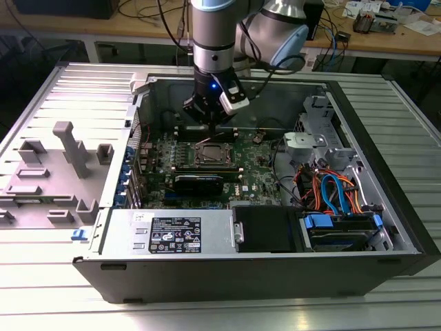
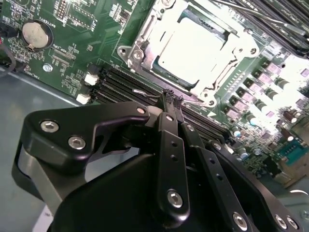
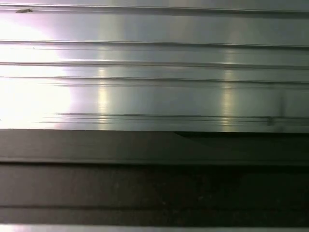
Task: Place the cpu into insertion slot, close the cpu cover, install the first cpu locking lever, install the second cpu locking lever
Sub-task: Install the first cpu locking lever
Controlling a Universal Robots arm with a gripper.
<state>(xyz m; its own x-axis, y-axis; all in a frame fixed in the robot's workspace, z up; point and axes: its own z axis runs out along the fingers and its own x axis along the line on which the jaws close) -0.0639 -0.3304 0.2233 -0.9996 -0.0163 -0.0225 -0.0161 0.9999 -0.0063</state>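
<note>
Black gripper (image 2: 170,99) fills the second wrist view's foreground, fingers pressed together, holding nothing. Just past its tips sits the cpu (image 2: 190,48), pale silver square, seated in the insertion slot (image 2: 145,36) with the cpu cover (image 2: 231,63) framing it on green board (image 2: 96,29)

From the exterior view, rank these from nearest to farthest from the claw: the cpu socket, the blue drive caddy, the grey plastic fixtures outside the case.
1. The cpu socket, just below the claw.
2. Grey plastic fixtures, outside the case, toward the exterior view's left.
3. Blue drive caddy, at the case's front corner, exterior view's right.
</note>
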